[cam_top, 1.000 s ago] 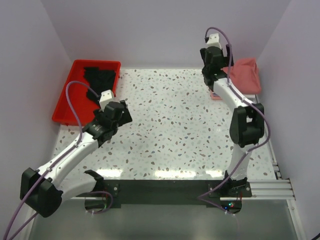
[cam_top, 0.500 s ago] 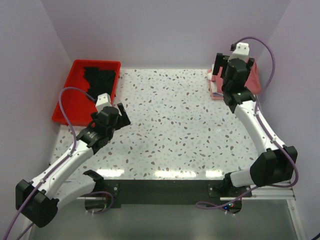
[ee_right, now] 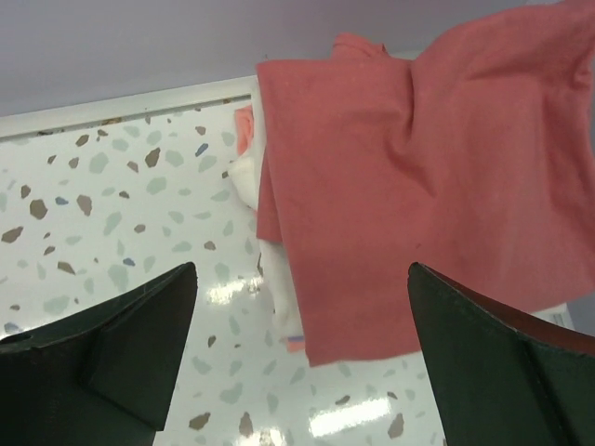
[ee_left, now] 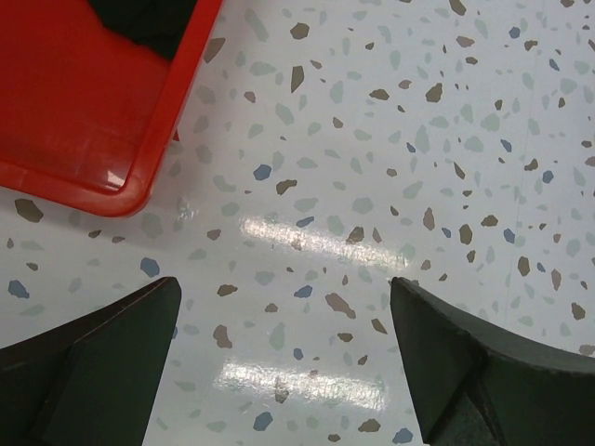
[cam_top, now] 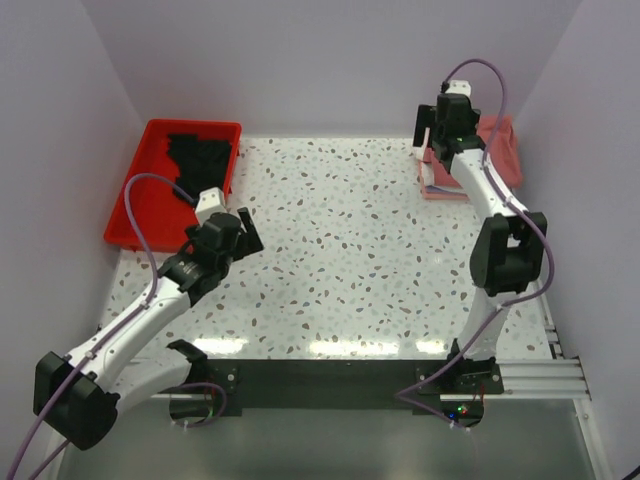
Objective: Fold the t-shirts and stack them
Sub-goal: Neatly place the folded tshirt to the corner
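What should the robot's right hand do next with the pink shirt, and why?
Probably lower the right gripper onto the edge of the dusty-rose shirt and close on it. Its jaws stand open and empty just above that shirt, which lies rumpled on top of the white shirt and does not look neatly folded yet.

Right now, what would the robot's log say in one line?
left tool: open, empty, over table | right tool: open, empty, above dusty-rose t-shirt | black t-shirt: in red tray
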`<state>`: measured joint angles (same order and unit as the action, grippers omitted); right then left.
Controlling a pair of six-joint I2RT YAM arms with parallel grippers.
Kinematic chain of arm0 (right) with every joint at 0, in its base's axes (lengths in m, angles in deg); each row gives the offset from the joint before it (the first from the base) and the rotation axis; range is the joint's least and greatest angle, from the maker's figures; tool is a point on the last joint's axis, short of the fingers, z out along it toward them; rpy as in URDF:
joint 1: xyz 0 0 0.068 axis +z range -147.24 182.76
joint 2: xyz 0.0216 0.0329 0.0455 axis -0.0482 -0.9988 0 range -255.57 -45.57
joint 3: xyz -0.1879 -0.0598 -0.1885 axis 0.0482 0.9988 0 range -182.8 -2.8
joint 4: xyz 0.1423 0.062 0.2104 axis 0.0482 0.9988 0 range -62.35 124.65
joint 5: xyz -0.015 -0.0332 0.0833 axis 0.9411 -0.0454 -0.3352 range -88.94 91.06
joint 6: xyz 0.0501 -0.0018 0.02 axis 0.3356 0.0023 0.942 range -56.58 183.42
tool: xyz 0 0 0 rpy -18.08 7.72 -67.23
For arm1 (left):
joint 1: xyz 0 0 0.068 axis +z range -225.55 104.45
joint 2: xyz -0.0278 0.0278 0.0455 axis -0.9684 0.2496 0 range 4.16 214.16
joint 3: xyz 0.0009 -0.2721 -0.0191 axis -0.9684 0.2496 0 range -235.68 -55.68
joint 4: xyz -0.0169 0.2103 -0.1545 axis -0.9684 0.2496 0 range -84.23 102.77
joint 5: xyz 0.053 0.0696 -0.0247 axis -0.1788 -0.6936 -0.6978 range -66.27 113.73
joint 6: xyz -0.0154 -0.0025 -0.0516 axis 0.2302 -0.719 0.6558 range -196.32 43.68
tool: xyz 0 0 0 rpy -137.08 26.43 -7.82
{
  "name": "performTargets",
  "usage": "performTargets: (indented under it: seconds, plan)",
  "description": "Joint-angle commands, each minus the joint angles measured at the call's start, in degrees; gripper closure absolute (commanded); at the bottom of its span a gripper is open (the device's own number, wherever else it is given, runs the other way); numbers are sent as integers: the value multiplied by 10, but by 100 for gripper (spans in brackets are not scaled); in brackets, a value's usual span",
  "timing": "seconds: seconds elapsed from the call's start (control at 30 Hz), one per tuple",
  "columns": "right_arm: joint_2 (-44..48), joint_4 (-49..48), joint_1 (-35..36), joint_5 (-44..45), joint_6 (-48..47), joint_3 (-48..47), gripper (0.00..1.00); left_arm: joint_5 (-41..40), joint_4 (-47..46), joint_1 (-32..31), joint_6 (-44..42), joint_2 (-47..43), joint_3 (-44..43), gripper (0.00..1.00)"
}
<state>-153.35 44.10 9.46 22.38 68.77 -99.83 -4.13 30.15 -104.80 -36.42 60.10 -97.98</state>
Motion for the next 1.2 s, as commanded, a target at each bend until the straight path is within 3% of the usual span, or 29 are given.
performTargets:
  seconds: [0.0,0.17,0.43,0.7,0.8,0.83,0.93,1.17]
  plan:
    - [-48,19,-25,-20,26,-85,1,-7,-29,3,4,17,-10,0]
    - [-162,-10,-31,-30,21,-186,17,-16,-41,3,2,49,-23,0]
    - [-321,-28,-31,-27,-35,-369,19,-17,-46,3,-3,115,-60,0]
    - [-376,-130,-32,22,-74,-383,24,-19,-42,3,-1,152,-86,0]
    - [-389,-133,-31,37,-73,-397,32,-20,-39,3,-1,157,-91,0]
    - [-392,-134,-32,41,-72,-396,42,-20,-38,3,0,159,-92,0]
    - [-392,-139,-33,47,-71,-389,56,-22,-36,3,2,159,-93,0]
    - [-396,-126,-42,47,-69,-389,70,-22,-31,3,4,162,-93,0]
